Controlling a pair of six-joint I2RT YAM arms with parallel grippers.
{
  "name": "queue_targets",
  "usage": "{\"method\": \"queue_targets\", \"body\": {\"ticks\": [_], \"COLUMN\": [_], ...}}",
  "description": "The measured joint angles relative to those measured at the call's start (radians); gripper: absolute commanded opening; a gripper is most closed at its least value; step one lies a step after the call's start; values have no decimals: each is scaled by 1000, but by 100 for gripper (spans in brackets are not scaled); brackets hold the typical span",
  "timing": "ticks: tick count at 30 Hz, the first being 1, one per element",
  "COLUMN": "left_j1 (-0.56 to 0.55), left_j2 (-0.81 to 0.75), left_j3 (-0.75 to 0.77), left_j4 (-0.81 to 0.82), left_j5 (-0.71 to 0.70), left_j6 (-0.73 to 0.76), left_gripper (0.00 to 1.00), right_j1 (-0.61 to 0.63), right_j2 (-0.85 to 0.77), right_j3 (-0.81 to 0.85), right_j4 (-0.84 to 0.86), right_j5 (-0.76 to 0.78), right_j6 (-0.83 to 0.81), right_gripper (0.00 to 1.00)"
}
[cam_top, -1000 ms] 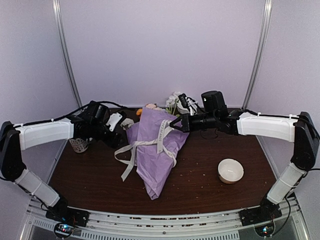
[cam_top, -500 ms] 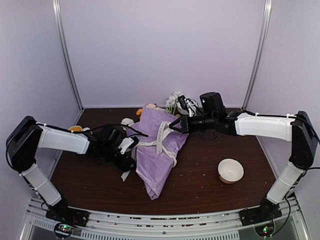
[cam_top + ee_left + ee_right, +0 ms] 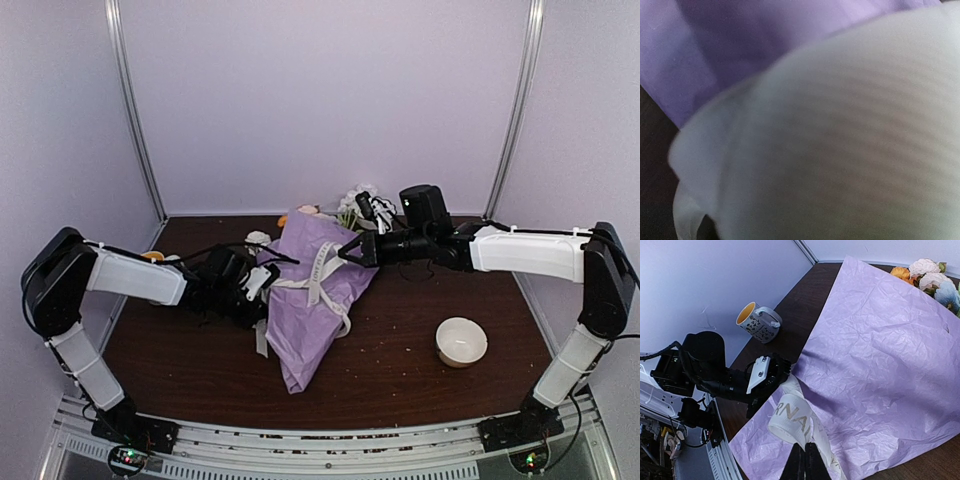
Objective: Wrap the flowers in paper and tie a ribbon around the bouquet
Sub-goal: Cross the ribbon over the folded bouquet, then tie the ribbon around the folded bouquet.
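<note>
Step in hand: tying. Bouquet [image 3: 310,310] lies mid-table [image 3: 180,365], ribbon [image 3: 318,272] round its waist. Right gripper [image 3: 805,452] is pinched shut on one ribbon tail. Left gripper [image 3: 260,293] is closed at the bouquet's left flank, apparently on the other tail. Next move, likely: draw the tails apart to cinch, without dragging the bouquet.

free tabletop [image 3: 400,380] between bouquet [image 3: 312,310] and bowl [image 3: 461,341]; mug [image 3: 757,320] far left.
</note>
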Motion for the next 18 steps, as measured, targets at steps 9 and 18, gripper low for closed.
{"method": "queue_targets", "body": {"ticks": [9,18], "left_j1": [0,0], "left_j2": [-108,-120], "left_j3": [-24,-26], "left_j4": [-18,-77], "left_j5": [6,5], "left_j6": [-2,-12], "left_gripper": [12,0], "right_j1": [-1,-2], "right_j2": [0,0], "right_j3": [0,3], "right_j4": [-10,-42], "right_j5": [1,12], "right_j6": [-4,-27], "right_gripper": [0,0]}}
